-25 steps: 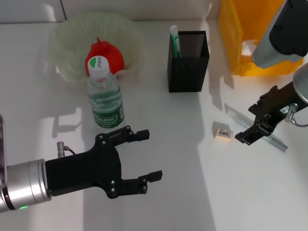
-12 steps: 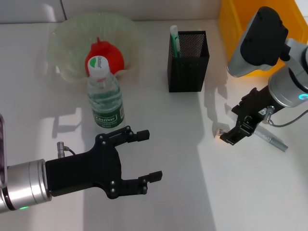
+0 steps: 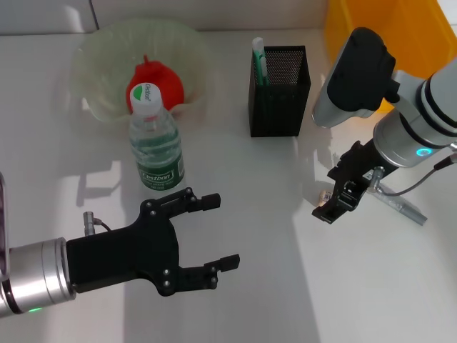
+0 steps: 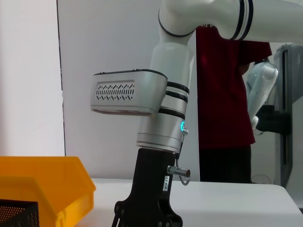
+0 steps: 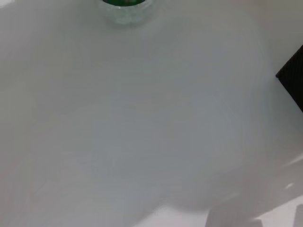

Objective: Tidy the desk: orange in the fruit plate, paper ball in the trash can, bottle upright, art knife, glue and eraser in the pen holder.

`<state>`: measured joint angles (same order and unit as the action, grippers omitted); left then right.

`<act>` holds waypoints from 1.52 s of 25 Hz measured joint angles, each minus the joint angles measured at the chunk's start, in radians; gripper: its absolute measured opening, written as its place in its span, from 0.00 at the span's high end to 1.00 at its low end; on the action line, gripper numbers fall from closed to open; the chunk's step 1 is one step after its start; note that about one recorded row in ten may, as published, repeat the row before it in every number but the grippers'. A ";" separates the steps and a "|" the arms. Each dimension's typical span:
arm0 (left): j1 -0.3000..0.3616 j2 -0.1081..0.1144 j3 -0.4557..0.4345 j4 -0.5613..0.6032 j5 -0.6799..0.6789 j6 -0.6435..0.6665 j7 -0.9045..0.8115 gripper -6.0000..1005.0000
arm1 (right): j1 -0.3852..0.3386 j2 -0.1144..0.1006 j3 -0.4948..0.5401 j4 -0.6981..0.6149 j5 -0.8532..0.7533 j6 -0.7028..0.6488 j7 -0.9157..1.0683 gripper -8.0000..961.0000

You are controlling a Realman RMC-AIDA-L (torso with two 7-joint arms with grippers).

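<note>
My right gripper (image 3: 328, 194) is low over the white desk (image 3: 250, 300), open, with the eraser (image 3: 324, 194) between its fingers and mostly hidden. The grey art knife (image 3: 401, 207) lies just to its right. The black mesh pen holder (image 3: 280, 93) stands behind it with a glue stick (image 3: 258, 61) in it. The bottle (image 3: 156, 143) stands upright, and its base shows in the right wrist view (image 5: 126, 8). The orange (image 3: 166, 82) sits in the fruit plate (image 3: 100, 57). My left gripper (image 3: 223, 231) is open and empty at the front left. The paper ball is out of view.
The yellow trash can (image 3: 341, 39) stands at the back right, partly behind my right arm (image 3: 357, 68); it also shows in the left wrist view (image 4: 47, 184). A person in a red shirt (image 4: 222, 94) stands beyond the desk.
My right gripper has moved left and down from beside the art knife to over the eraser, which it now covers. My left arm has not moved.
</note>
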<state>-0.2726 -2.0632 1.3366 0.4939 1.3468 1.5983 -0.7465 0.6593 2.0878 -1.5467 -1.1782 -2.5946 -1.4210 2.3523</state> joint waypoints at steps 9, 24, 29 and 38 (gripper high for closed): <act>0.003 0.000 0.001 0.000 0.000 0.000 0.002 0.17 | 0.016 -0.001 0.002 0.032 0.030 0.009 0.001 0.31; 0.001 0.000 0.003 0.000 0.000 0.000 -0.001 0.17 | 0.016 -0.005 0.001 0.044 -0.021 0.010 0.001 0.49; 0.001 0.000 0.003 0.000 0.000 0.000 -0.002 0.17 | 0.021 -0.005 0.001 0.051 -0.021 0.005 0.000 0.50; -0.004 0.001 0.001 0.001 0.000 0.002 -0.002 0.17 | 0.014 -0.005 0.021 -0.003 -0.007 -0.037 -0.006 0.70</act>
<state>-0.2764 -2.0622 1.3377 0.4946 1.3469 1.6003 -0.7488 0.6735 2.0831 -1.5258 -1.1808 -2.6013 -1.4584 2.3459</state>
